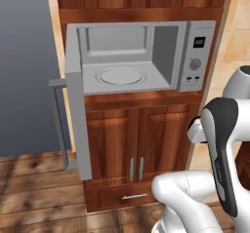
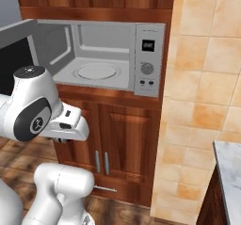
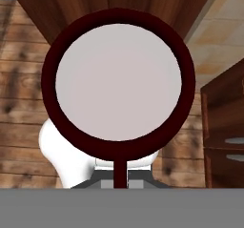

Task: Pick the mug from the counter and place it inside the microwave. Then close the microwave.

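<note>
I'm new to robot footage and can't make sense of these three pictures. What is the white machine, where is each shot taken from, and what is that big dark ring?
The white machine is a robot arm on a driving base. Two cameras ride on that base, behind the arm to its left and right; both look at an open microwave built into wooden cabinets, its turntable bare. The third camera sits on the robot's hand. The dark ring there is the maroon mug, seen from above with its pale inside, held close to the camera by the closed fingers, over wooden floor.
</note>
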You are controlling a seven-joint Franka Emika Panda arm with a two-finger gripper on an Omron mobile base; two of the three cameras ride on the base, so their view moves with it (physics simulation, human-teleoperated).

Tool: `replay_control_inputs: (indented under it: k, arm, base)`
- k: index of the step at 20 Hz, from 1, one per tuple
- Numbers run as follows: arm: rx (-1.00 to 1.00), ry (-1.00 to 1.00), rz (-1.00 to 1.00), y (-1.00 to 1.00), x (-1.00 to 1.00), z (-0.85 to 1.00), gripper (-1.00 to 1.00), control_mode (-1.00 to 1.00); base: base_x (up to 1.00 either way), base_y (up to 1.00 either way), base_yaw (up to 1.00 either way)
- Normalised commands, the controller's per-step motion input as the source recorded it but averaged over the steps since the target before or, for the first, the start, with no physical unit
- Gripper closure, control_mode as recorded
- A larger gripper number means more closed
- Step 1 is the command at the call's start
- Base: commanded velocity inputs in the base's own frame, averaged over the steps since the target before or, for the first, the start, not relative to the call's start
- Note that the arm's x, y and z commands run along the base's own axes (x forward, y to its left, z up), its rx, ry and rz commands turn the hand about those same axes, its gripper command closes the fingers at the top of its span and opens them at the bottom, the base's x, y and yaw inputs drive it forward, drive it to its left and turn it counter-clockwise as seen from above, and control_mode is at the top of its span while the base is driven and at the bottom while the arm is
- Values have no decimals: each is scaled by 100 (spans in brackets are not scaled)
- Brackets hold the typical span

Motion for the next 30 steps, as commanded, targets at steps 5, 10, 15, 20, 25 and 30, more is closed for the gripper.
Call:
replay_control_inputs:
  k: [5,10,15,20,25,30]
  arm:
    - [0,0,0,0,0,0,100,100]
    - [0,0,0,0,0,0,100,100]
    - [0,0,0,0,0,0,100,100]
    - [0,0,0,0,0,0,100,100]
    - [0,0,0,0,0,0,100,100]
    - [0,0,0,0,0,0,100,100]
  base:
    - [18,7,3]
    - [33,23,0]
    - [26,32,0]
    - [0,2,0]
    - [0,0,0]
    - [0,0,0]
